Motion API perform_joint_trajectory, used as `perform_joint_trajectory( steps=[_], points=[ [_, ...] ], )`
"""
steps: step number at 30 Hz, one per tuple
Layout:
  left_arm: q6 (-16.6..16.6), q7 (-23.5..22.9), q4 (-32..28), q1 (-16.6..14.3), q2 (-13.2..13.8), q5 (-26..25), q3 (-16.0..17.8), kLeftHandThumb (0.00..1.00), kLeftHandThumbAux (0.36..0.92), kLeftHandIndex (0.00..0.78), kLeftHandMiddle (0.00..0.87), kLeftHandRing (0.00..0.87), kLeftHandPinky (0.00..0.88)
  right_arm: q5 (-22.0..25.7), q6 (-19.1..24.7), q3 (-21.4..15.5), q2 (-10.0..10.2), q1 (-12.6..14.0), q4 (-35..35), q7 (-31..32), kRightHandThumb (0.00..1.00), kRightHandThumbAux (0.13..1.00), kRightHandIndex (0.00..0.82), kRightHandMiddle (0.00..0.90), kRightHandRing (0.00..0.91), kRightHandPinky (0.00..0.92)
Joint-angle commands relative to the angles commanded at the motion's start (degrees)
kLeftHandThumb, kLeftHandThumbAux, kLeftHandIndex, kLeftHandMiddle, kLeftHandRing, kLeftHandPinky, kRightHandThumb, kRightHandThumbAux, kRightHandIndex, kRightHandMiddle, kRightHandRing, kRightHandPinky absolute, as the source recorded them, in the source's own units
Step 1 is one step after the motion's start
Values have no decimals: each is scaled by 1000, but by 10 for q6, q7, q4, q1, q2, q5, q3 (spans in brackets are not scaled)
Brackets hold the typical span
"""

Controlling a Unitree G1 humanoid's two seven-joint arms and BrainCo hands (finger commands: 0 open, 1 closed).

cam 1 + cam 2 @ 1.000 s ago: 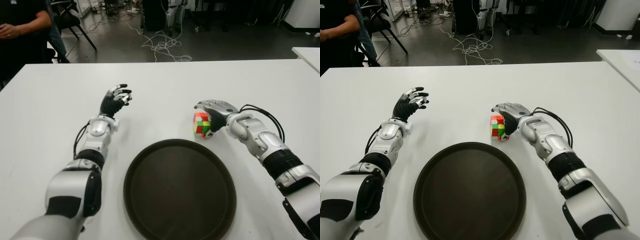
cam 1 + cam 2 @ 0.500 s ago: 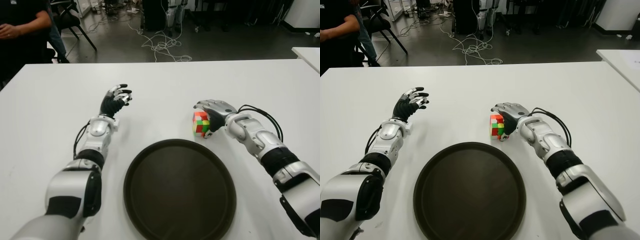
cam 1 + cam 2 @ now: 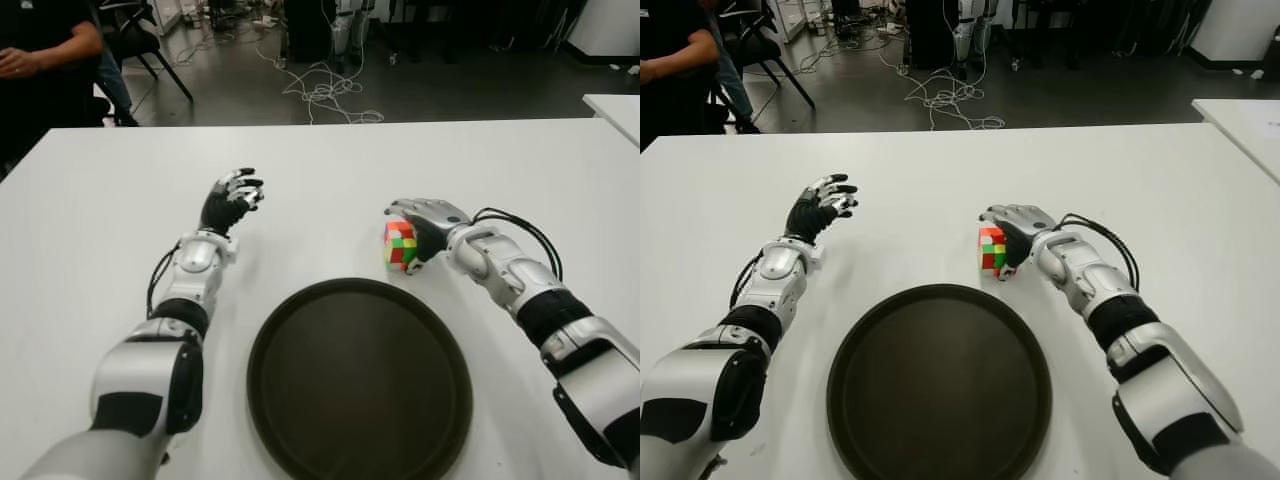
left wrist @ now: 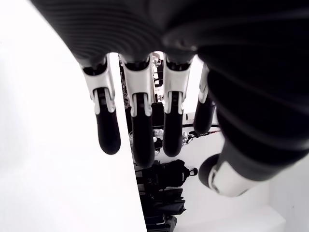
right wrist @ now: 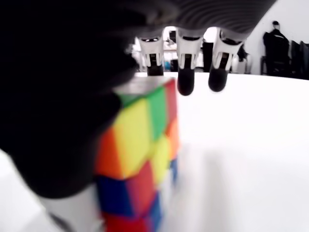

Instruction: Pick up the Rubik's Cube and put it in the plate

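Observation:
The Rubik's Cube (image 3: 400, 244) stands on the white table (image 3: 330, 180) just past the far right rim of the round dark plate (image 3: 360, 375). My right hand (image 3: 418, 225) reaches around it from the right: fingers (image 5: 186, 72) are held out nearly straight past its far side, and the thumb presses its near side. The cube (image 5: 140, 145) shows large in the right wrist view, its colours slightly smeared. My left hand (image 3: 232, 195) shows left of the plate, raised, with fingers (image 4: 137, 121) loosely bent and nothing in them.
A person in dark clothes (image 3: 40, 60) stands at the table's far left corner beside a chair. Loose cables (image 3: 320, 90) lie on the floor beyond the table. A second white table (image 3: 615, 105) shows at the right edge.
My right hand and the cube have barely moved. The left hand has stayed where it was.

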Motion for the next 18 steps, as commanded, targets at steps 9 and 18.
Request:
perform_joint_trajectory(
  steps=[9,18],
  points=[
    [-2,-5,-1,0,0,-2,-1,221,743,227,306,326,334,15,-9,-14,9,-5,34,-54,759,718,376,425,368,374],
    [1,-9,0,0,1,-4,1,229,729,220,300,323,333,22,-7,-27,22,-11,72,-125,825,698,360,506,403,355]
  ],
)
